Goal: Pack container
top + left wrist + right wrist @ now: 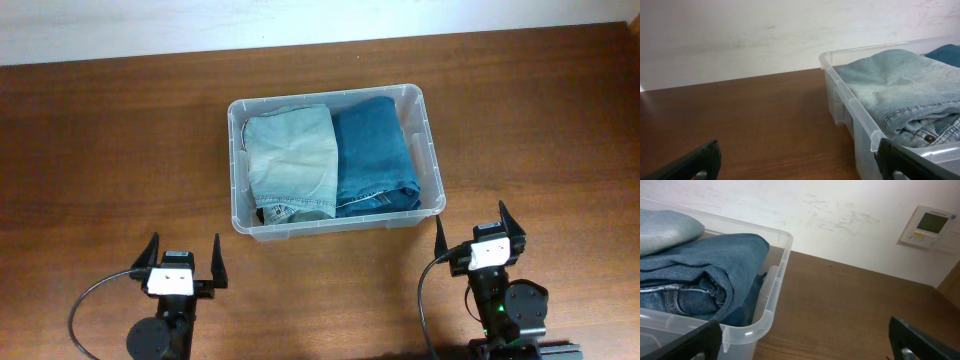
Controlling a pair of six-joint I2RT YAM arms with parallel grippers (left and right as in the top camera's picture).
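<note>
The container [432,170] is clear and colourless, and through it show the pale jeans [290,155], a washed-out blue with lighter faded patches, and the darker jeans [375,155], a deeper mid-blue. The table [110,150] is dark reddish-brown with fine wood grain, and the wall [200,20] is off-white with faint grey scuffs. The left gripper [185,245] and right gripper [470,218] each have black fingers on a white block.

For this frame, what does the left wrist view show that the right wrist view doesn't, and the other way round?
Left wrist only: the waistband button on the light jeans. Right wrist only: a wall panel with a small screen. Both: the container, with the light jeans and the dark jeans folded inside it, the wooden table and the white wall.
</note>
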